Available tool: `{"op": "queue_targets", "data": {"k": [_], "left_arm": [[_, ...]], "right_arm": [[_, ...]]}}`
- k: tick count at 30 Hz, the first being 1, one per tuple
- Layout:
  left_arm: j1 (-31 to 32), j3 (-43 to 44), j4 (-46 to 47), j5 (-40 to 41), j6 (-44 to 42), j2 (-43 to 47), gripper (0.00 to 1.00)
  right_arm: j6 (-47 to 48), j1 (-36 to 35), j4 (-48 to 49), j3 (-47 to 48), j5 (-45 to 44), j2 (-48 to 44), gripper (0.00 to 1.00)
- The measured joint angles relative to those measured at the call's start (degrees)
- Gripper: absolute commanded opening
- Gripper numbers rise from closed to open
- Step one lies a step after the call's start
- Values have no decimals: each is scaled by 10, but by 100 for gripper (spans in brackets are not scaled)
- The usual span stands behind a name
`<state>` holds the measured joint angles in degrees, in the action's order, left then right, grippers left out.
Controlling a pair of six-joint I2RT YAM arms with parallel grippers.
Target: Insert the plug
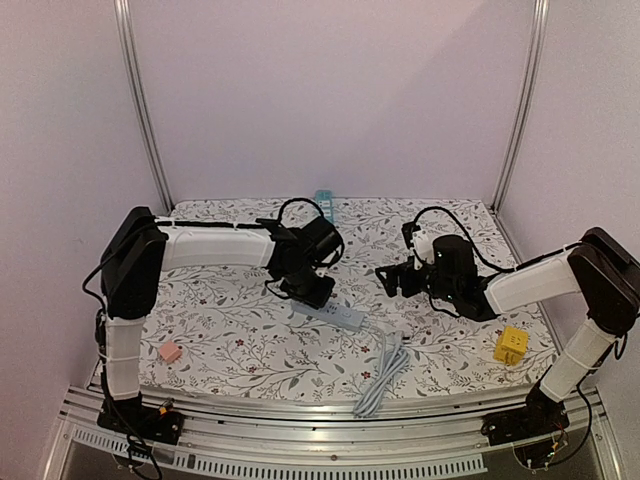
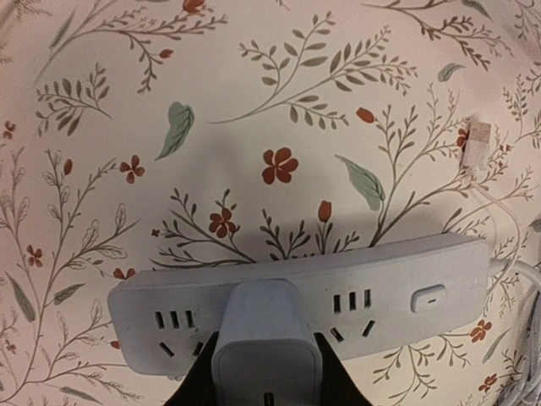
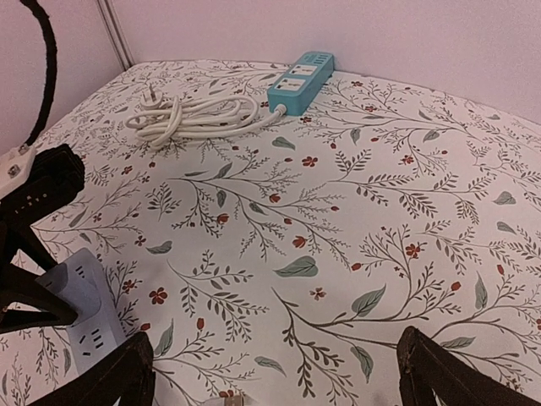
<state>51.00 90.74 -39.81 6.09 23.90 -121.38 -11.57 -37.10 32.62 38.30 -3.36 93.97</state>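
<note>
One plug [image 2: 264,334], seemingly light and rigid, pinched by its smooth sides in the left gripper [image 2: 266,376]; the right gripper [image 3: 275,372] hangs open.

No wording, brand or number can be read anywhere. The one sign is a short pale dash on the rounded rectangular switch [image 2: 428,299] at the right end of the long white plastic power strip [image 2: 389,271]. Any print on the far blue power strip [image 3: 301,81] is too small to tell.
</note>
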Motion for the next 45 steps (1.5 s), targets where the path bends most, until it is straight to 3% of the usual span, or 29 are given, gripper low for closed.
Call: {"op": "queue_targets", "data": {"k": [13,17,22,26,32,41,45], "left_arm": [[0,-19,23,0,-3,11,2],[0,-19,23,0,-3,14,7],[0,-19,23,0,-3,16,23],[0,-19,25,0,-3,18,42],[-1,-36,77,15,-14,12,59],[0,-62,81,7,-22,39,88],[0,-81,74,17,-28,83,94]], "right_arm": [[0,0,-7,4,0,0,99],[-1,0,-10,6,0,0,99],[-2,0,-15,6,0,-3,99],[-2,0,-17,6,0,-7,99],[-2,0,-19,6,0,-17,99],[-3,0,-22,6,0,-29,99],[-4,0,-24,6,1,-32,99]]}}
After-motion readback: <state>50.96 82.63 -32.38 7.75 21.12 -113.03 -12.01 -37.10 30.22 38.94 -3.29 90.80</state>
